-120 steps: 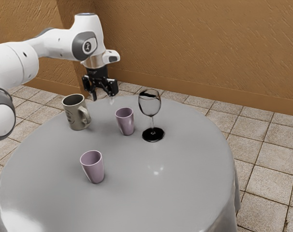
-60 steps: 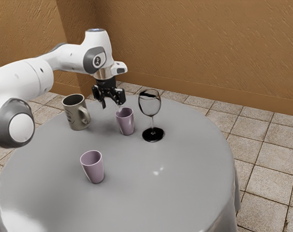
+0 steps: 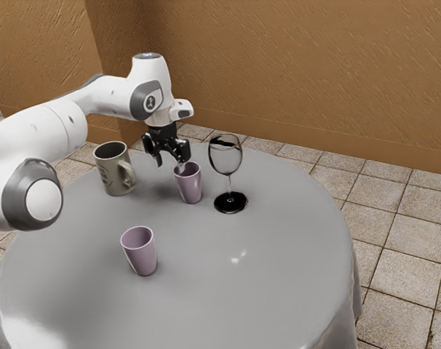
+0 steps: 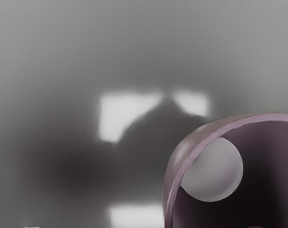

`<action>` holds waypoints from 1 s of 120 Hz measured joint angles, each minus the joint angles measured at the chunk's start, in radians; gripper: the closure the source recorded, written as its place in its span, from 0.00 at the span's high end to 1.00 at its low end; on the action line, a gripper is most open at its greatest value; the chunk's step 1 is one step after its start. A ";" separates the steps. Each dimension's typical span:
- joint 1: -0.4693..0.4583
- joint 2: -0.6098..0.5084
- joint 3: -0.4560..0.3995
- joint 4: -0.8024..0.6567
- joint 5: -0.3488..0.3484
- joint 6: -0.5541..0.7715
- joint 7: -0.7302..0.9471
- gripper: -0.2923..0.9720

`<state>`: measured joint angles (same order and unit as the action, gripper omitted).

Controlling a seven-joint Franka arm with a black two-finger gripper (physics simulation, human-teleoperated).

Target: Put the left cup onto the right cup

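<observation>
Claw hangs open and empty just above the far purple cup.

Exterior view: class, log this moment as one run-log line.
stage: pre-grasp | gripper: open, over far purple cup | near purple cup: upright, untouched

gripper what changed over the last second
The gripper moved toward the exterior view's right and slightly down, and now hangs open close over the far purple cup. Nothing was grasped. That cup, the near purple cup, the mug and the wine glass stayed put.
</observation>
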<state>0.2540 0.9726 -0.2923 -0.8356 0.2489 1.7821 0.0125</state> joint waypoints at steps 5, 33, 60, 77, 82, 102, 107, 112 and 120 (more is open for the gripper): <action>0.000 0.008 -0.002 0.008 0.004 0.004 0.001 0.66; 0.007 0.054 -0.040 0.041 0.054 0.018 0.006 0.65; 0.012 0.062 -0.046 0.046 0.063 0.024 0.006 0.52; 0.012 0.063 -0.047 0.046 0.065 0.026 0.004 0.43; 0.013 0.063 -0.047 0.046 0.065 0.026 0.003 0.40; 0.013 0.063 -0.048 0.045 0.064 0.027 -0.003 0.28; 0.013 0.063 -0.048 0.046 0.064 0.027 -0.004 0.26; 0.013 0.063 -0.048 0.045 0.064 0.027 -0.006 0.23; 0.013 0.063 -0.048 0.045 0.064 0.029 -0.008 0.21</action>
<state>0.2669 1.0353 -0.3404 -0.7903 0.3129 1.8116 0.0047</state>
